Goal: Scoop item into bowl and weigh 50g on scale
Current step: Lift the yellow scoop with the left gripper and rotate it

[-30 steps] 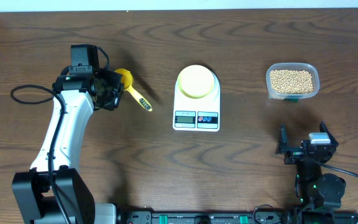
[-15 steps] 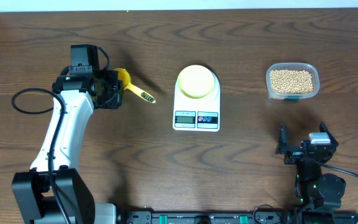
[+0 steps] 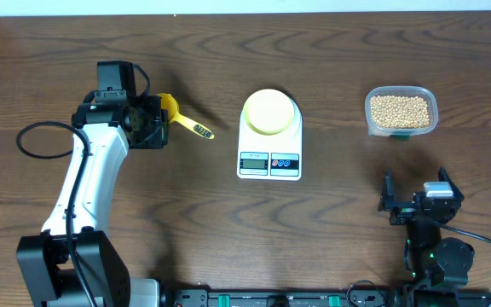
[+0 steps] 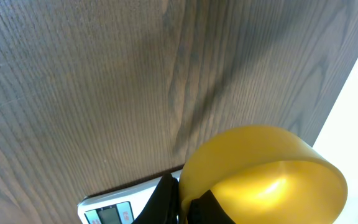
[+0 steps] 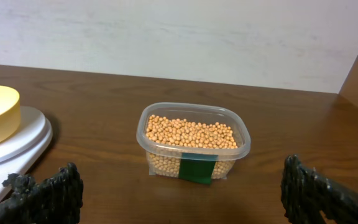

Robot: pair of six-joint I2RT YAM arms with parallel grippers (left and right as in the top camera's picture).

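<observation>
The surface (image 3: 228, 230) is dark brown with a pronounced wavy wood-grain pattern. The scale (image 3: 269, 162) is white with a grey display panel. The bowl (image 3: 270, 110) is plain pale yellow. The beans (image 3: 400, 110) are uniform beige-tan. The tub (image 5: 160, 163) is clear plastic and carries a dark green label (image 5: 197, 170). The scoop (image 3: 170, 106) is bright yellow, with dark markings along its handle. The left arm (image 3: 88, 175) is white with black joints. The left end effector (image 4: 182, 202) and right end effector (image 3: 416, 192) are black. The cable (image 3: 37, 128) is black. The wall (image 5: 179, 37) is off-white.
</observation>
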